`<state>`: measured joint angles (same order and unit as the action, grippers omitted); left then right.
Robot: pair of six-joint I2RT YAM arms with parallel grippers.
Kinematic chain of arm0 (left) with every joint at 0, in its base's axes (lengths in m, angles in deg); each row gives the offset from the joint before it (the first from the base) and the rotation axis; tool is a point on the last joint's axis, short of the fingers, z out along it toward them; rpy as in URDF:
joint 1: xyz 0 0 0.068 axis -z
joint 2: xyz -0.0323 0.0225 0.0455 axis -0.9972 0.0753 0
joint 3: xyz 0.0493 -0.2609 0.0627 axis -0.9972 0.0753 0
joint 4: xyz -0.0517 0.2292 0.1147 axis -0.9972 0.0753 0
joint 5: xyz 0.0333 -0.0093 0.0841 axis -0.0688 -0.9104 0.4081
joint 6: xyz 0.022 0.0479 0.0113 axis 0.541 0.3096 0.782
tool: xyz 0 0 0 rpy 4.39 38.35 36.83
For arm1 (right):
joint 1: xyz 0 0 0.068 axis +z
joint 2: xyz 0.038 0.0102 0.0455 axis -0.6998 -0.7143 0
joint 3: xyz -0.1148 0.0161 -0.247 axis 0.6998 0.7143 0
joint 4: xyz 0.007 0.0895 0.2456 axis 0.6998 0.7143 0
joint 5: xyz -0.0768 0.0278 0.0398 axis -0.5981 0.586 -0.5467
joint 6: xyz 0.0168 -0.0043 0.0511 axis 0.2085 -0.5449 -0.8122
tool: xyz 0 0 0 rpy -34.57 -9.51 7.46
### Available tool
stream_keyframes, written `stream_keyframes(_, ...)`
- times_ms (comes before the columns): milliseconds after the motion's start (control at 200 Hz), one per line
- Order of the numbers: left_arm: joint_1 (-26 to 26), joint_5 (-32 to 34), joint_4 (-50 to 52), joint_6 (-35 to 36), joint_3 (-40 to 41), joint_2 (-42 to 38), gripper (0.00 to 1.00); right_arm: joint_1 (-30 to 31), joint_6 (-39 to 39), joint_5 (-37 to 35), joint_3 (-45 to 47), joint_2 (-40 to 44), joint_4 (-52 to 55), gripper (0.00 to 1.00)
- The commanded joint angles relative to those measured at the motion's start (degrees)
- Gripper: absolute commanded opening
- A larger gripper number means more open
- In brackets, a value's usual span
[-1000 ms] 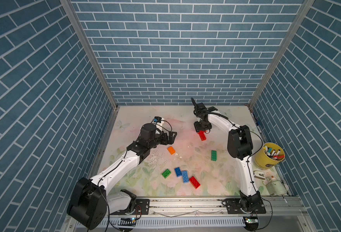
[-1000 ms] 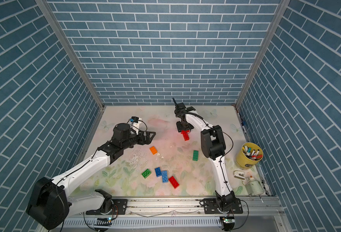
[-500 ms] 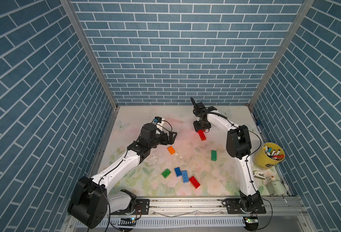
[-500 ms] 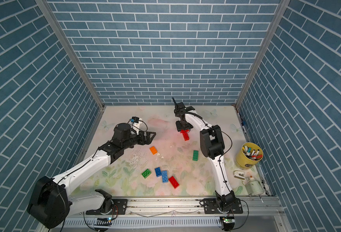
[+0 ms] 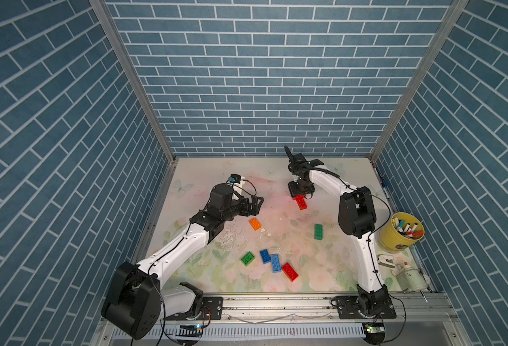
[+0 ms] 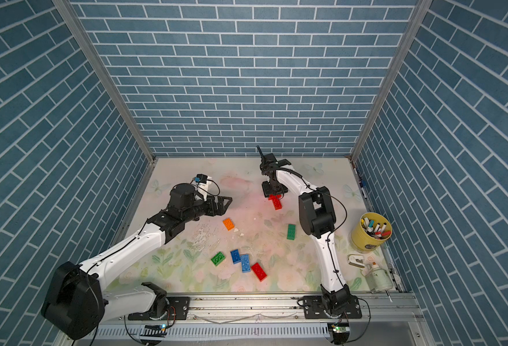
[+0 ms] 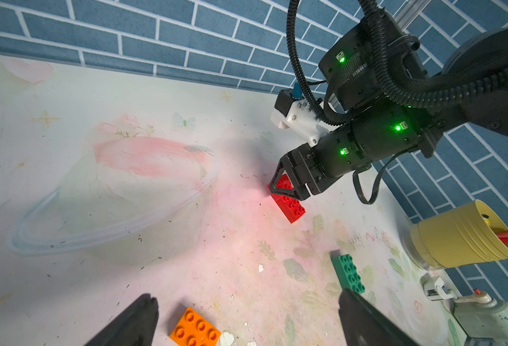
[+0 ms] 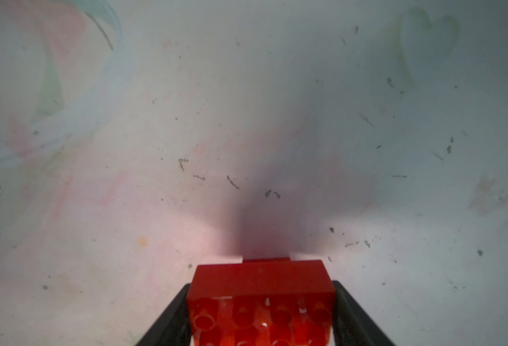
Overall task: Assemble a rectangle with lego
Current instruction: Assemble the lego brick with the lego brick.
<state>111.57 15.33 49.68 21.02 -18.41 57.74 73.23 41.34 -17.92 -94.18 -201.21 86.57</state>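
Pale flower-printed tabletop (image 5: 351,179) enclosed by blue brick-patterned walls (image 5: 261,75), with a white-and-black left arm (image 5: 181,248) and right arm (image 5: 366,260) mounted at its near edge. A yellow cylindrical bucket (image 5: 396,242) of coloured marker pens (image 5: 405,226) stands at the right edge, well apart from every brick. The right hand (image 5: 300,194), extended over the far middle of the tabletop and pointing downward, is clamped on both short ends of a red studded plastic brick (image 5: 301,203). The brick sits between its two black fingers with another red brick, set crosswise to it, projecting toward the near edge; whether that brick touches the surface cannot be told. The left hand (image 5: 258,206) hovers over the left middle with its fingers spread wide and nothing between them. An orange studded plastic brick (image 5: 255,224) lies flat just beyond its fingertips, apart from them. A dark green brick (image 5: 318,231) lies alone near the right arm's elbow. Toward the near edge a bright green brick (image 5: 247,258), a dark blue brick (image 5: 265,256), a lighter blue brick (image 5: 275,263) and a third red brick (image 5: 290,271) lie close together in a loose row, well apart from both hands.
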Motion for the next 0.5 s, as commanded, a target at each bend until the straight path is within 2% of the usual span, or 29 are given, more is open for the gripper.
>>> stream_keyframes(0, -0.5, -0.6, -1.4, -0.2, -0.6, 0.4, 1.00, 0.0, -1.3, 0.0, 1.5, 2.1, 0.6, 0.52)
stream_keyframes(495, -0.5, -0.7, -1.4, -0.2, -0.6, 0.7, 1.00, -0.5, 0.0, -4.0, 1.7, -1.2, 0.6, 0.52)
